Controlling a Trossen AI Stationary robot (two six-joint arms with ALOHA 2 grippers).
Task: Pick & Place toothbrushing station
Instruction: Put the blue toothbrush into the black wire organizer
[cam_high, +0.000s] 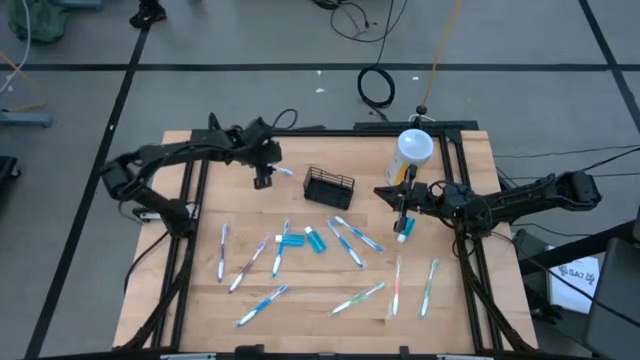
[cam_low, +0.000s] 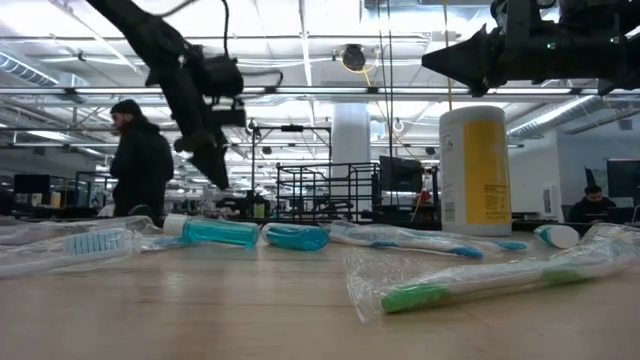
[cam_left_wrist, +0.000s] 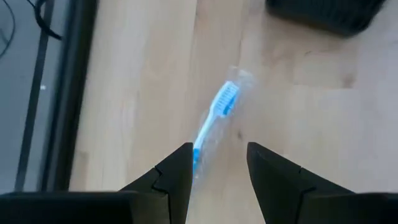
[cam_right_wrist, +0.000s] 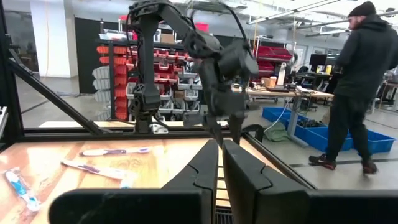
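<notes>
The toothbrushing station, a small black wire caddy (cam_high: 329, 187) (cam_low: 320, 195), stands on its base at the table's far middle; its corner shows in the left wrist view (cam_left_wrist: 323, 12). My left gripper (cam_high: 262, 180) (cam_low: 218, 175) (cam_left_wrist: 219, 155) hangs open to the caddy's left, slanting down, clear of the table. Below its fingers a blue toothbrush in a clear wrapper (cam_left_wrist: 224, 102) (cam_high: 284, 172) lies flat on the wood. My right gripper (cam_high: 380, 191) (cam_low: 428, 60) (cam_right_wrist: 221, 146) is shut on nothing, held level, high to the caddy's right.
A tall yellow bottle with a white lid (cam_high: 413, 150) (cam_low: 475, 170) stands at the far right, close behind my right gripper. Several wrapped toothbrushes (cam_high: 262, 303) and small blue-green bottles (cam_high: 291, 241) lie scattered over the near half. A person (cam_right_wrist: 360, 93) stands beyond the table.
</notes>
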